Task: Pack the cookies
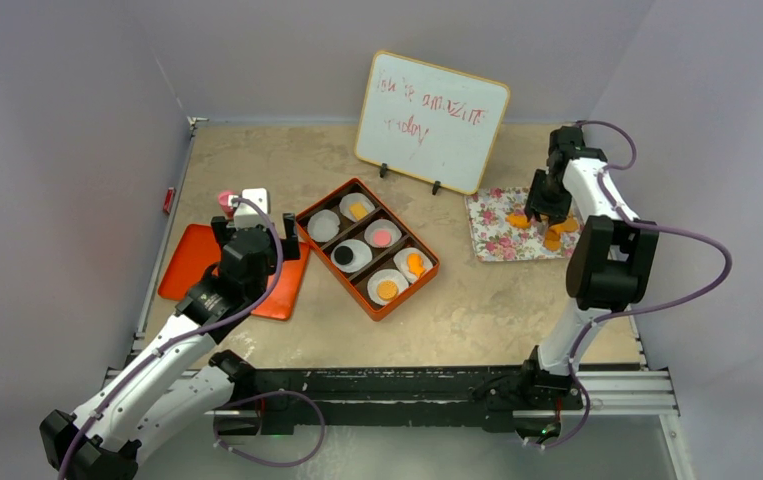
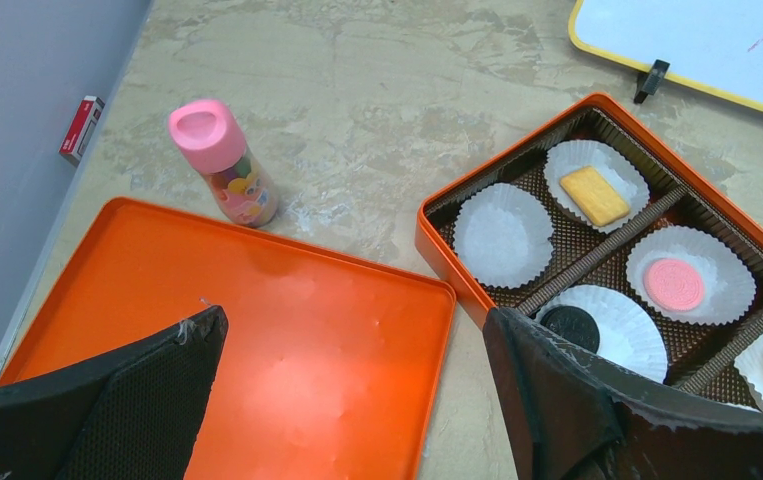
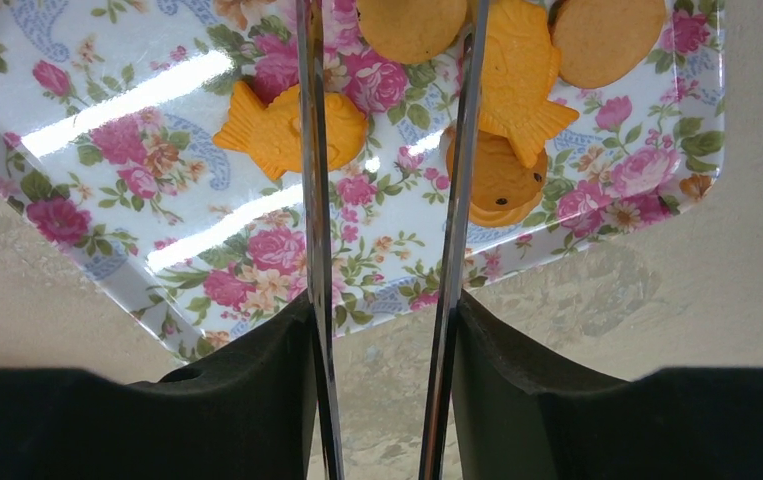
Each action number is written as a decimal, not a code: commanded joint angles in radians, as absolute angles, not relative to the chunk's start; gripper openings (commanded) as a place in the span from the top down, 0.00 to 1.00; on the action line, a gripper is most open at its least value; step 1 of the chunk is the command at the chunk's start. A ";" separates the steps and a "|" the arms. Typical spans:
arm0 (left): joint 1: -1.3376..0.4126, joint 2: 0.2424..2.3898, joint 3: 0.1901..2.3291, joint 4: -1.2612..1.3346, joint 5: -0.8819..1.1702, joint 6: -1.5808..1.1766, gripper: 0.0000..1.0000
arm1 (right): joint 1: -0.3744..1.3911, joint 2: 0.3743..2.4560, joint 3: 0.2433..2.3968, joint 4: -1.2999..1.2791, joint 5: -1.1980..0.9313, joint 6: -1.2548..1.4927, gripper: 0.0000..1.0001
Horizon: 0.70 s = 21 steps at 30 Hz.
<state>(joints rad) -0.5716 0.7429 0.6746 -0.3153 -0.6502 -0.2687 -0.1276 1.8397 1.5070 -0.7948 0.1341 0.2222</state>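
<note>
Left claw [image 2: 355,320] spread wide above orange tray [image 2: 287,340], just beyond it orange box [image 2: 429,245] with cookies [image 2: 674,284] lying flat in paper cups [image 2: 502,235], farther off right claw [image 3: 387,150] parted astride a round cookie [image 3: 412,25] on flowered plate [image 3: 107,130], fish cookie [image 3: 287,128] lying crosswise, tail toward the wrist view's left.

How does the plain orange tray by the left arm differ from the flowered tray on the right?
The plain orange rectangular tray is one glossy colour; the white flowered rectangular tray is covered in pink roses. The orange tray shows nothing on it in the left wrist view, while the flowered tray holds orange cookies, round and fish-shaped. Both are shallow, round-cornered and lie flat on the table.
</note>
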 commanded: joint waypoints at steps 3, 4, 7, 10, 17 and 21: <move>-0.567 0.747 0.680 -0.293 -0.643 -0.261 0.01 | -0.137 1.823 1.534 -0.787 0.109 0.203 0.55; -0.567 0.748 0.680 -0.292 -0.643 -0.261 0.01 | -0.137 1.819 1.532 -0.787 0.108 0.202 0.56; -0.567 0.748 0.680 -0.292 -0.642 -0.261 0.01 | -0.137 1.805 1.521 -0.786 0.101 0.201 0.62; -0.567 0.750 0.680 -0.293 -0.642 -0.261 0.01 | -0.137 1.789 1.513 -0.789 0.094 0.202 0.67; -0.567 0.751 0.681 -0.290 -0.636 -0.261 0.01 | -0.137 1.732 1.497 -0.795 0.093 0.202 0.74; -0.566 0.751 0.681 -0.290 -0.635 -0.261 0.01 | -0.136 1.694 1.480 -0.793 0.081 0.197 0.77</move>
